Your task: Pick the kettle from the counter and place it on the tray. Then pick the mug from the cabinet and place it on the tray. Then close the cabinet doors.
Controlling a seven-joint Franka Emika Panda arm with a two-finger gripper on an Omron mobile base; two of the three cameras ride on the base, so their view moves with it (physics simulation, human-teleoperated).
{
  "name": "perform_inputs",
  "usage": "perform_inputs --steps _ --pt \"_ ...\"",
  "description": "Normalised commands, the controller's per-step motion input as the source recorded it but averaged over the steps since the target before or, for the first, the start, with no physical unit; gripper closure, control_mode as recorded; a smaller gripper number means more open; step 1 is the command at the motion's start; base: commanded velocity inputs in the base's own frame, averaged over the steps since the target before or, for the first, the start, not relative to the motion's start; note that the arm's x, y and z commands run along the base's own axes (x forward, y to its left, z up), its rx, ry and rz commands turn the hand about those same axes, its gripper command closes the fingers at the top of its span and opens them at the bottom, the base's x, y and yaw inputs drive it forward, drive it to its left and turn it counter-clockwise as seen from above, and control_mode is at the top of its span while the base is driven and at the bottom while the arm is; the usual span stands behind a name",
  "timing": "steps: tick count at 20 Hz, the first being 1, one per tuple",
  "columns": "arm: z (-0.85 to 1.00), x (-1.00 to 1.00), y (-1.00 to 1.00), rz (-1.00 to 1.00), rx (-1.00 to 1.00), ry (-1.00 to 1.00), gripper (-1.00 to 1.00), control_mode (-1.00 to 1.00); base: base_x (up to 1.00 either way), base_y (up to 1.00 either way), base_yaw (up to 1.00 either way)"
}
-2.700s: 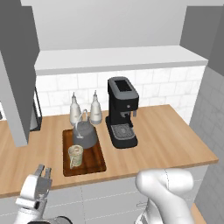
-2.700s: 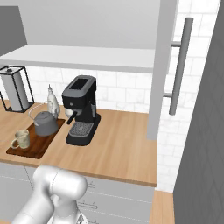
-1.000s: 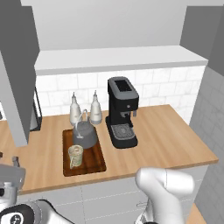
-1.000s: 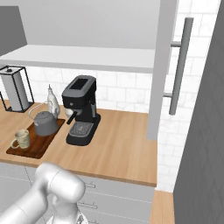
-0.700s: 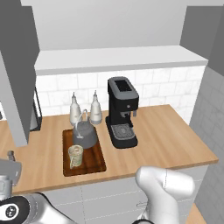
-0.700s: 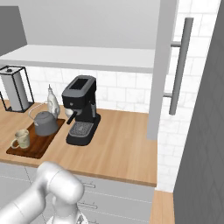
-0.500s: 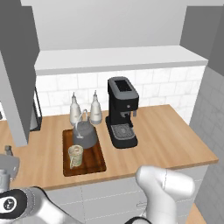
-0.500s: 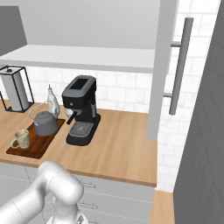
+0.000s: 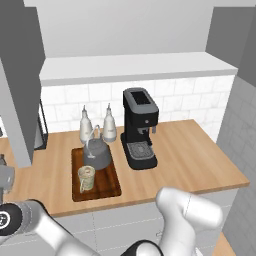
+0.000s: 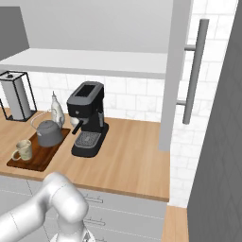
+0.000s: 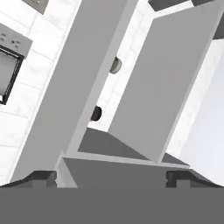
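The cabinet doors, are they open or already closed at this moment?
Open. The left door and the right door both stand out edge-on from the cabinet, and the white inner shelf between them is exposed.

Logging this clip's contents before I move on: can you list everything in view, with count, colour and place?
kettle: 1, dark grey, on the tray, far end
mug: 1, beige, on the tray, near end
tray: 1, dark brown, on the counter left of the coffee machine
counter: 1, light wood
cabinet doors: 2, light grey, both open, one at each side
bottles: 2, white, behind the tray
coffee machine: 1, black, mid counter
paper towel holder: 1, black wire frame with a white roll, counter's left end
drawers: pale grey, below the counter
arm: 1, white
gripper: 1, dark tips spread wide, facing a door's edge
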Motion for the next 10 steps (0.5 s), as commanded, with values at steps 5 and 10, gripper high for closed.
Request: perform_inputs --steps 5,10 --pt "0.13 0.01 0.12 -0.05 0.00 -0.20 -1.00 -1.00 0.00 0.00 0.00" --pt "0.19 0.01 0.06 -0.07 0.00 -0.26 -1.00 -1.00 0.00 0.00 0.00"
